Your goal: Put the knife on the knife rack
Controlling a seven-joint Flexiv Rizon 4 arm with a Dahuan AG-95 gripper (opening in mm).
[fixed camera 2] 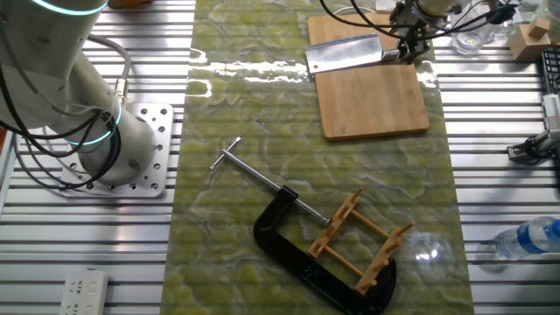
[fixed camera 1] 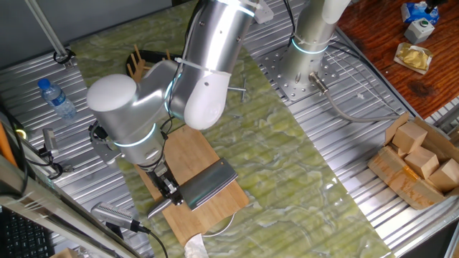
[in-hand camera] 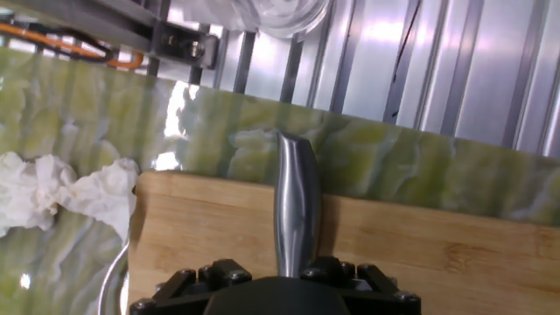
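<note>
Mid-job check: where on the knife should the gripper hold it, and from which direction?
Grip the slim metal handle of the knife, coming straight down from above. The broad blade lies flat on the cutting board, too wide to pinch, while the handle juts past the board edge. The gripper is already at the handle.

Robotics lab bench, staged as a mock kitchen counter.

Table: ribbed aluminium extrusion slats, not domestic furniture. Arm base plate: drilled steel, bolted to the slats, with cables looping beside it. Mat: glossy green marble-pattern sheet laid over the metal. Kitchen props: bamboo cutting board, wooden knife rack. Workshop items: black C-clamp around the rack, power strip at one corner, keyboard edge. Sundries: plastic water bottle, cardboard box of wooden blocks, crumpled tissue.
</note>
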